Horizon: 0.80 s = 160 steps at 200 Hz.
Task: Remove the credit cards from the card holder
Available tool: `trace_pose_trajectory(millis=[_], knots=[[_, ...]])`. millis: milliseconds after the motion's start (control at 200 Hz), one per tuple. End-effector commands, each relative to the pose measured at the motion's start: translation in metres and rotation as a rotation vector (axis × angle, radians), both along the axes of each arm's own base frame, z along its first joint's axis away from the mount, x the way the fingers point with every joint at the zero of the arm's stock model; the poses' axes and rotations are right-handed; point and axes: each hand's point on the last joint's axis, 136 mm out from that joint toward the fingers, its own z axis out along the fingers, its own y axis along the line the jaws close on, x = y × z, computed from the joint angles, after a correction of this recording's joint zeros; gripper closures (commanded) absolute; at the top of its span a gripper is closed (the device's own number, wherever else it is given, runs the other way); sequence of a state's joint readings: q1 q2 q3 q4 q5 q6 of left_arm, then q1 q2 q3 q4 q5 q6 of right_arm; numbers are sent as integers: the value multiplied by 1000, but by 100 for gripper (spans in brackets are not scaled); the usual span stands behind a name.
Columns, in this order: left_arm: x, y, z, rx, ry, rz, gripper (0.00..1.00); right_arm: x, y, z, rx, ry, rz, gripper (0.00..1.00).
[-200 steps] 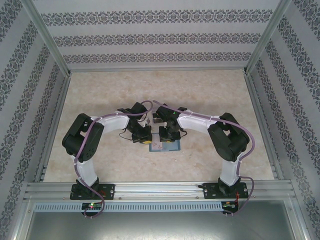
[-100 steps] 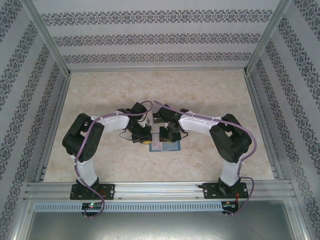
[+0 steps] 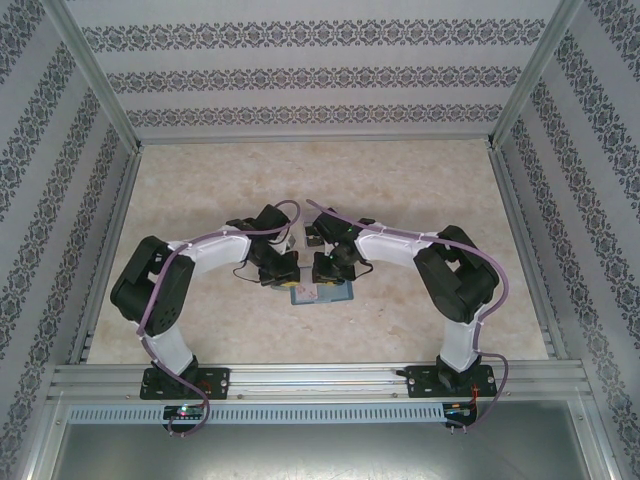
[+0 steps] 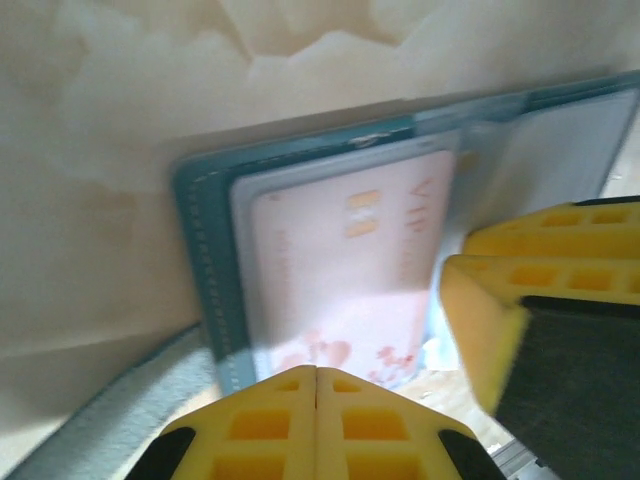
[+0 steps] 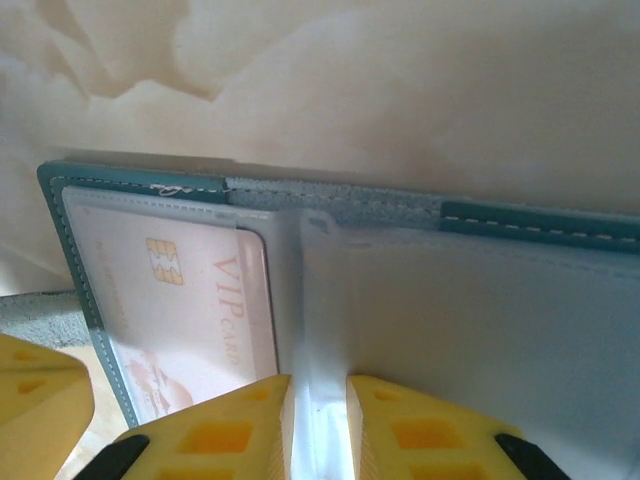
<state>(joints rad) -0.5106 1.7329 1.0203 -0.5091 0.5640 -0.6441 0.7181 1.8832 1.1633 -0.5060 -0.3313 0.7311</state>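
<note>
You have a beige marble-patterned table (image 3: 200, 190) with both arms bent inward over its middle: the left arm (image 3: 205, 246) and the right arm (image 3: 400, 240), both white and black, meet wrist to wrist. Under them lies the small teal-blue bifold card holder (image 3: 343, 293), opened flat on the table, its grey inner side up and a stitched teal border around it. In its left half, behind a clear pocket, sits one pale pinkish credit card (image 5: 190, 300) with a gold chip and "VIP CARD" in red lettering; it is still inside the pocket. Your right gripper (image 5: 318, 388) has its yellow fingers part open over the pale plastic leaf that stands up at the holder's central fold, not pinching it. Your left gripper (image 4: 317, 392) is fully closed, its yellow fingers pressed together with nothing between them, at the near edge of the card's pocket, just beside the right gripper. Whether its tips touch the holder you cannot tell.
</note>
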Motion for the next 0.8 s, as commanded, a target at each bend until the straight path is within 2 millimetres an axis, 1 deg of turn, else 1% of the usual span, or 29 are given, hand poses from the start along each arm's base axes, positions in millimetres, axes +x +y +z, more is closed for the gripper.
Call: trace_pose_trajectory(millis=[0,80,190,285,355,465,540,600,794], knots=[[-4,3,4,25,6,11,100,-12,8,-8,-1,39,21,76],[-3,1,2,16,12,9,100,-11,1,-2,-30,25,25,76],[-1,-1,-3,21,19,2,100,-6,-17,6,-112,-7,23,76],[0,-1,-10,29,31,-2,100,-1,-21,17,-125,-36,23,76],[-2,-1,-16,32,48,-4,100,1,-17,25,-105,-49,24,76],[-3,-1,-21,33,55,-1,100,4,-2,33,-17,-50,13,76],[-4,0,-23,38,58,1,100,5,9,34,40,-39,6,76],[-5,1,-25,41,62,0,100,5,15,30,63,-24,5,76],[-7,2,-25,42,65,-1,100,7,24,24,90,-9,2,76]])
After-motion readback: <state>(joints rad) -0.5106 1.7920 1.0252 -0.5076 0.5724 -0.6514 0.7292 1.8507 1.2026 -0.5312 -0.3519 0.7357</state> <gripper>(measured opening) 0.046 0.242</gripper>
